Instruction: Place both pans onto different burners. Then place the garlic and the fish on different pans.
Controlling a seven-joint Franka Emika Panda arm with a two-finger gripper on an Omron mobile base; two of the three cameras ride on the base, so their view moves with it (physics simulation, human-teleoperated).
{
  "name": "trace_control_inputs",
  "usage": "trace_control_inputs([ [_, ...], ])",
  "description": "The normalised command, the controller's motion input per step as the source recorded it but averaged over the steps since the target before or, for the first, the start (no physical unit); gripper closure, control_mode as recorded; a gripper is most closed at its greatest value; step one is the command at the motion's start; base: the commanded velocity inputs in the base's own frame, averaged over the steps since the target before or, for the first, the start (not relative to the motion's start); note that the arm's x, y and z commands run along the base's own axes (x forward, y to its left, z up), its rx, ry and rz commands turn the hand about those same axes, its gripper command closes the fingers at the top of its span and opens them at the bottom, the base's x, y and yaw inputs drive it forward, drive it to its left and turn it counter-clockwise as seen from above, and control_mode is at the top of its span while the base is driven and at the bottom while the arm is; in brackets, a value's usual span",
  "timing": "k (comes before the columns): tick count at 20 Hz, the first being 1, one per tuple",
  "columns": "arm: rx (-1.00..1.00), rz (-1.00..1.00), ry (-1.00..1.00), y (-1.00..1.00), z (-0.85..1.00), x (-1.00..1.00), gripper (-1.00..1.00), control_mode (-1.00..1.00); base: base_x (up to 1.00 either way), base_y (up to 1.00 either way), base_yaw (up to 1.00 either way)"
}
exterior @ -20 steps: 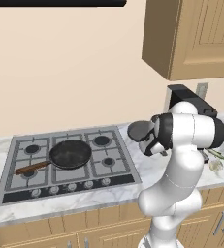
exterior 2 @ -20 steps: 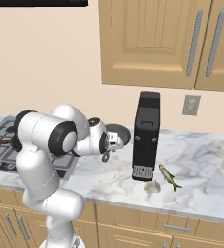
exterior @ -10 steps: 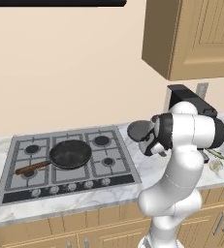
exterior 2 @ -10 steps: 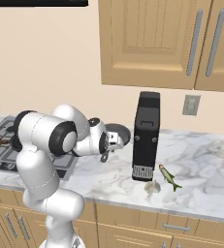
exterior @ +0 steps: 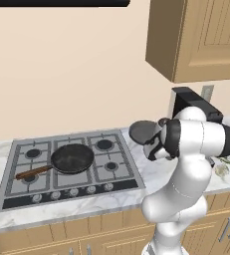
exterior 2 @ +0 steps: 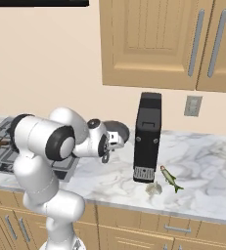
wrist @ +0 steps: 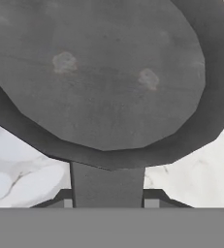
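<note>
Gripper (wrist: 107, 202) jaws clamp the short handle of the dark grey pan (wrist: 99, 72). Round and shallow, its dull floor shows two pale rivet marks; no writing is readable.

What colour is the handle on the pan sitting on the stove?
Brown, like wood, on the round black frying pan; the left base view shows it best.

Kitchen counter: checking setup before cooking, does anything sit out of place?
Yes. The grey pan is held up over the marble counter rather than the cooktop, and the fish and garlic lie bare on the counter beside the black appliance.
</note>
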Motion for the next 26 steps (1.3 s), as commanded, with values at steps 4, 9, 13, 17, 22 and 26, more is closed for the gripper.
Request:
trace_control_inputs([
  [4,0.00,0.07,-0.01,0.00,0.27,-0.17,1.00,-1.00,0.00,0.00,0.00],
  [9,0.00,0.06,0.03,0.04,0.41,-0.19,1.00,-1.00,0.00,0.00,0.00],
  [13,0.00,0.04,0.09,0.06,0.57,-0.14,1.00,-1.00,0.00,0.00,0.00],
  [17,0.00,0.04,0.13,0.14,0.47,-0.15,1.00,-1.00,0.00,0.00,0.00],
  [22,0.00,0.06,0.12,0.24,0.31,-0.10,1.00,-1.00,0.00,0.00,0.00],
  [26,-0.01,0.09,0.02,0.29,0.15,-0.17,1.00,-1.00,0.00,0.00,0.00],
])
